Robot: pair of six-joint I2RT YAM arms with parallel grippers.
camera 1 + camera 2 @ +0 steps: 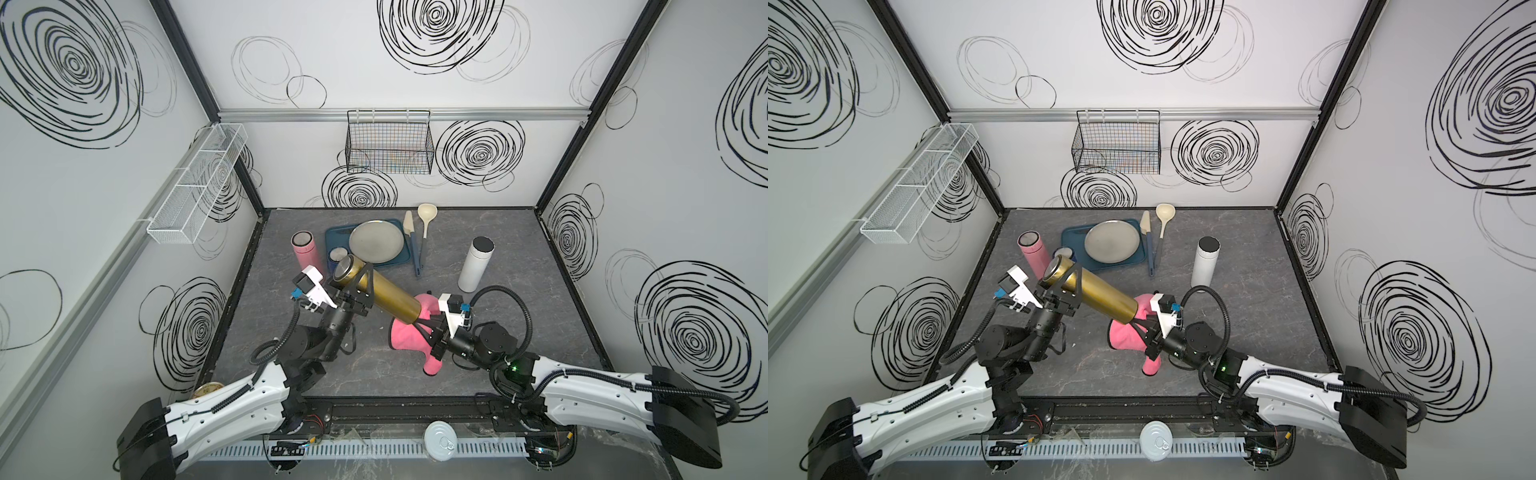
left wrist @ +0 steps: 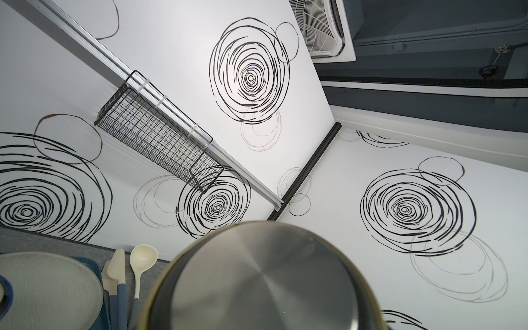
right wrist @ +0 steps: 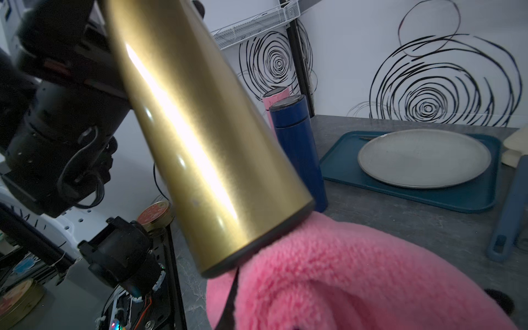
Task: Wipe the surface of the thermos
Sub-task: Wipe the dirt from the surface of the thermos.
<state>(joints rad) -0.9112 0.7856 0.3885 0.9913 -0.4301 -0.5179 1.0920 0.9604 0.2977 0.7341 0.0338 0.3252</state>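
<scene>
- Near the middle of the table (image 1: pixel 519 332), the gold thermos (image 1: pixel 386 296) is held up in the air. It is tipped, with its lid end far and left and its bottom end near and right.
- The left gripper (image 1: pixel 363 286) is squeezed tight around the thermos, close to the lid end.
- The right gripper (image 1: pixel 428 328) is pinched tight on the pink cloth (image 1: pixel 405 340).
- The cloth touches the bottom end of the thermos, so the wiping looks like it has begun.
- I think the long gold side needs more rubbing, up toward the lid.
- That side looks shiny in the right wrist view, but I cannot tell how much of it has been wiped.
</scene>
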